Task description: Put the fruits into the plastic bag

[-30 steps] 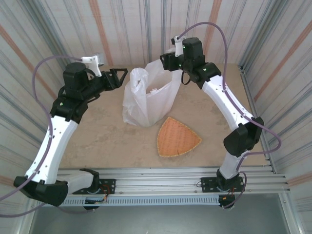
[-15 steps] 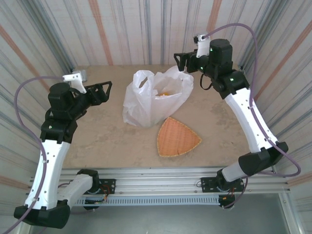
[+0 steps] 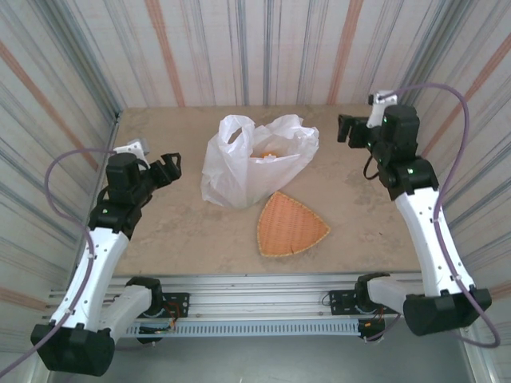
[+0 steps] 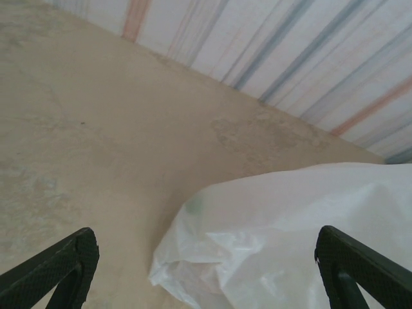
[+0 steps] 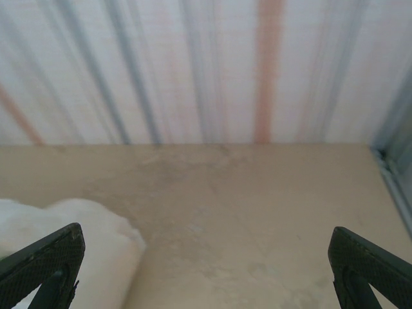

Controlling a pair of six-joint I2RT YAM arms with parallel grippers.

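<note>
The white plastic bag point(image 3: 239, 171) sits slumped at the table's middle back, its mouth open upward. Orange fruit point(image 3: 267, 152) shows inside the mouth; the other fruits are hidden by the plastic. In the left wrist view the bag point(image 4: 296, 238) lies just ahead, with a faint green fruit point(image 4: 194, 206) showing through its skin. My left gripper point(image 3: 169, 166) point(image 4: 205, 248) hangs open and empty to the bag's left. My right gripper point(image 3: 345, 128) point(image 5: 206, 244) is open and empty to the bag's right, the bag's edge point(image 5: 96, 251) at its lower left.
A tan woven fan-shaped tray point(image 3: 291, 225) lies empty in front of the bag, its back edge touching the bag's base. Striped walls point(image 3: 263, 48) enclose the table on three sides. Bare tabletop point(image 3: 176, 231) spreads either side of the bag.
Both arms have drawn away from the bag, the left toward the near left, the right out to the right. The bag, held up a second ago, has settled lower and wider.
</note>
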